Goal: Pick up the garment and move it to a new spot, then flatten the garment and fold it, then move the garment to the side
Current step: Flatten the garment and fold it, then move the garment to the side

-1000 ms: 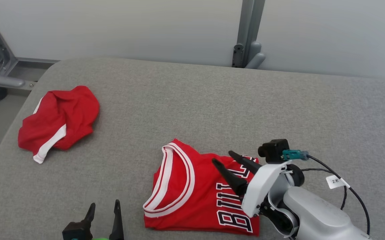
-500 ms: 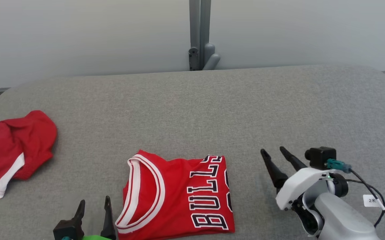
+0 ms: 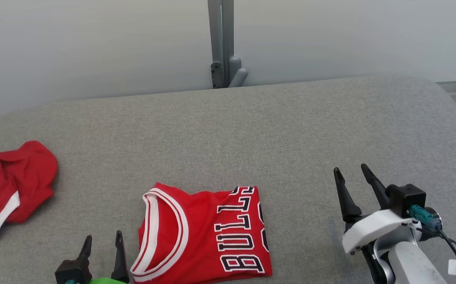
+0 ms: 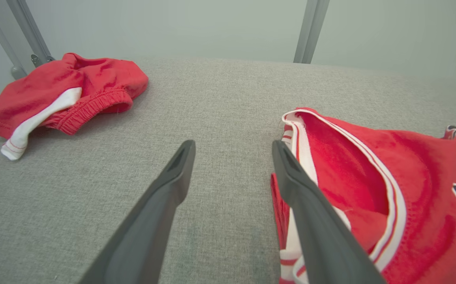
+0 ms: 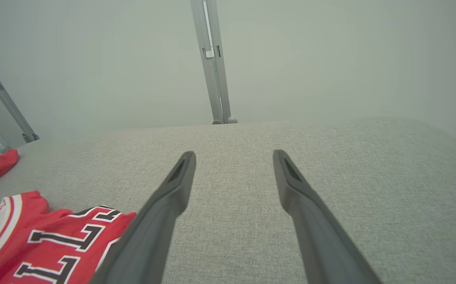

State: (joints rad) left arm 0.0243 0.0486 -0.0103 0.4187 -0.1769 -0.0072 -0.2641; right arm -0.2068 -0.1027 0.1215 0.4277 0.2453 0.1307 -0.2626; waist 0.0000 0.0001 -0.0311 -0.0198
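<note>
Found left claw (image 3: 104, 235) and right claw (image 3: 350, 168) fully spread, empty; judged one-edge drag liable to unfold jersey (image 3: 204, 232) at 6 o'clock.

Seen from the head, high, looking down over the grey desk (image 3: 251, 130), and from each wrist, low and close along it toward the wall (image 3: 93, 47), red jersey (image 3: 204, 232) common to all.

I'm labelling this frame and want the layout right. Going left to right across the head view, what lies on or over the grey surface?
crumpled red garment with white trim → left gripper → folded red jersey → right gripper
</note>
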